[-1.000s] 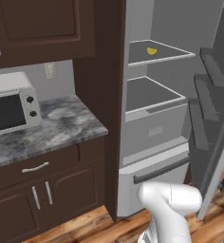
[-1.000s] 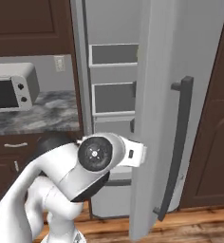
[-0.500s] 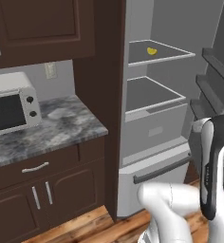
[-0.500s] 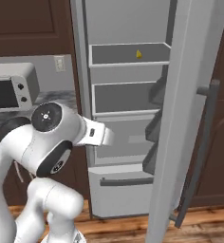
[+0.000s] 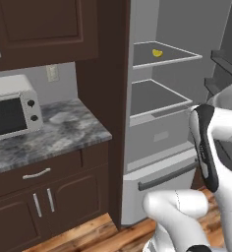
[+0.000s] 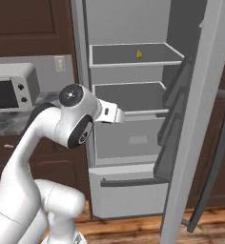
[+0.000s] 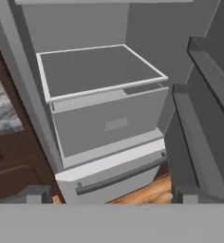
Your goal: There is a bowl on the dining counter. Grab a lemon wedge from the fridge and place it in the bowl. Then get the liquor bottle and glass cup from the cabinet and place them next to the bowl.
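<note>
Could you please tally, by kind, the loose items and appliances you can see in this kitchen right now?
Small yellow lemon wedge on the upper shelf: 1
Tall silver-grey fridge, door open: 1
White countertop microwave: 1
Total: 3

White arm bent forward, gripper [image 7: 111, 193] wide open.

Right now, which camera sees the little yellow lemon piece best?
The left base view: the lemon wedge lies unblocked on the fridge's upper shelf. The right base view shows it smaller and farther back. The hand view looks at the lower shelf.
</note>
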Available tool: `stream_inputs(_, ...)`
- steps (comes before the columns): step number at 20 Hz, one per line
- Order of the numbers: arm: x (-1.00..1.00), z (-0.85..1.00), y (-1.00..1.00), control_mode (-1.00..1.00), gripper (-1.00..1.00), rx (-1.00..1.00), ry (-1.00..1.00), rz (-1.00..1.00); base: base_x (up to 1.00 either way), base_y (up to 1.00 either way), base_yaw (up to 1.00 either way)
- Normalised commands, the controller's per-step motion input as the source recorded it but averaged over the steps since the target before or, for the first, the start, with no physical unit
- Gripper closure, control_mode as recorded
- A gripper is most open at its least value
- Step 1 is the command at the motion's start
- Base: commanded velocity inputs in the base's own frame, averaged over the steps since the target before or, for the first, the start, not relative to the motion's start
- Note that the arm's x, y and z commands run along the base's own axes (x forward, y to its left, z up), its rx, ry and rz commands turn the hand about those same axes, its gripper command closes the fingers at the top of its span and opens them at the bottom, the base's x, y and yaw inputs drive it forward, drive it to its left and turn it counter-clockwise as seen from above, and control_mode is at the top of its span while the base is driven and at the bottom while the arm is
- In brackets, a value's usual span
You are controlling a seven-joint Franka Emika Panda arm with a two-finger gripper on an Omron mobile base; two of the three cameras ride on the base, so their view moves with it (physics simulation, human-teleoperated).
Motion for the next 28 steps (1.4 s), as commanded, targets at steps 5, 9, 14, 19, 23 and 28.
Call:
stream_inputs(5, 0.83, -0.09, -0.38, -1.0, -1.0, -0.08, 0.09, 0.0, 0.0, 0.0, 0.0)
stream_inputs(9, 0.77, -0.37, -0.6, -1.0, -1.0, -0.08, 0.14, 0.0, 0.0, 0.0, 0.0)
stream_inputs(14, 0.69, -0.26, -0.73, -1.0, -1.0, -0.08, 0.1, 0.0, 0.0, 0.0, 0.0)
stream_inputs(19, 0.46, -0.21, -0.69, -1.0, -1.0, -0.07, 0.07, 0.0, 0.0, 0.0, 0.0)
stream_inputs(23, 0.28, -0.29, -0.71, -1.0, -1.0, -0.08, 0.06, 0.0, 0.0, 0.0, 0.0)
stream_inputs(28, 0.23, -0.33, -0.71, -1.0, -1.0, -0.09, 0.09, -0.02, 0.0, 0.0, 0.0)
